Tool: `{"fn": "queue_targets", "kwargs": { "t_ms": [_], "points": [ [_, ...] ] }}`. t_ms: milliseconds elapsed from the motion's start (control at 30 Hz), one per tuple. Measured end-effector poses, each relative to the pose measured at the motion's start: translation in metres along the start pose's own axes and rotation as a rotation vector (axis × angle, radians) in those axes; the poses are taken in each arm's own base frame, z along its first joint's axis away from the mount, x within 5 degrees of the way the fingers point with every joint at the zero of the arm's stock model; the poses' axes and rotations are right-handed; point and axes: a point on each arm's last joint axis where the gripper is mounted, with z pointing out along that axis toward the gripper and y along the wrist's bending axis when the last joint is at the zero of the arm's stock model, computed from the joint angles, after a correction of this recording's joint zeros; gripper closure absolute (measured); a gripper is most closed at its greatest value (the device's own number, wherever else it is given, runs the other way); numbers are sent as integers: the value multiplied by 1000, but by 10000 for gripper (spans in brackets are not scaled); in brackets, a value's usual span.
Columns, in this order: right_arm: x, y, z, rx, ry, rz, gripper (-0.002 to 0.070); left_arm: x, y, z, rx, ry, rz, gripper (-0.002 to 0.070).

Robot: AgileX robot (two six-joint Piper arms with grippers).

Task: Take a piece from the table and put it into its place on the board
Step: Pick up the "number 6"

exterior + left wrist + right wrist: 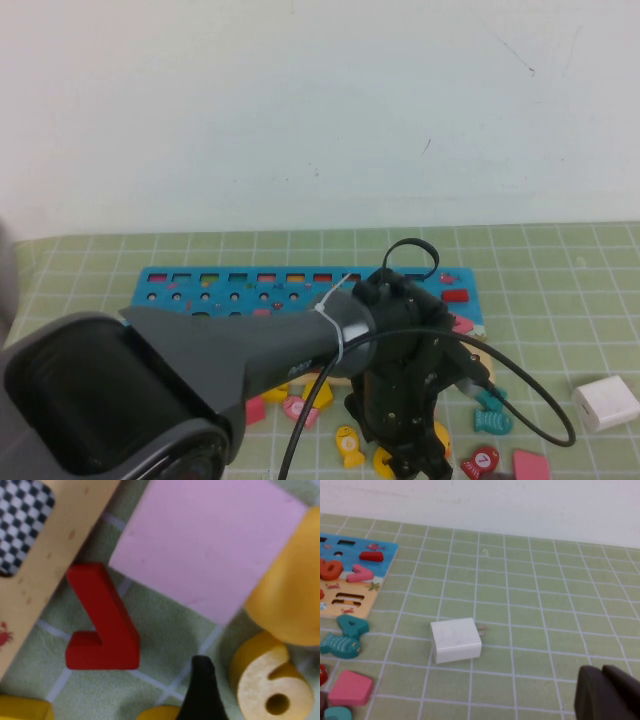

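The yellow numeral "6" piece (pixel 270 685) lies flat on the green grid table (pixel 165 630), close to a pink block (pixel 210 545) and a rounded yellow object (pixel 290 595). My left gripper (pixel 405 462) is lowered over it in front of the board (pixel 250 285). It is open, with one black fingertip (pixel 200 685) right beside the 6 and the other finger out of view. The arm hides most of the 6 in the high view. My right gripper (pixel 607 695) is shut and empty, over bare table at the right.
A red "7" (pixel 100 625) lies by the board's sandy edge (pixel 50 545). Loose pieces lie in front of the board: a yellow fish (pixel 348 445), a teal fish (pixel 492 412) and a pink block (pixel 530 465). A white charger (pixel 605 403) sits at the right.
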Motion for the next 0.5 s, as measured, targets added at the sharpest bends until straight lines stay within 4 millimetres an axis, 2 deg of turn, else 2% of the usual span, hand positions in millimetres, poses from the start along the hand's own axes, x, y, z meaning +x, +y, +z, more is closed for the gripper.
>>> {"fn": "queue_targets", "kwargs": {
  "t_ms": [300,367,467,500],
  "points": [
    [0,0,0,0,0,0,678,0,1,6,-8,15,-8,223],
    [0,0,0,0,0,0,678,0,2,7,-12,15,-7,268],
    [0,0,0,0,0,0,678,1,2,7,-16,29,-4,391],
    [0,0,0,0,0,0,678,2,2,8,-15,35,-4,405]
  ]
}}
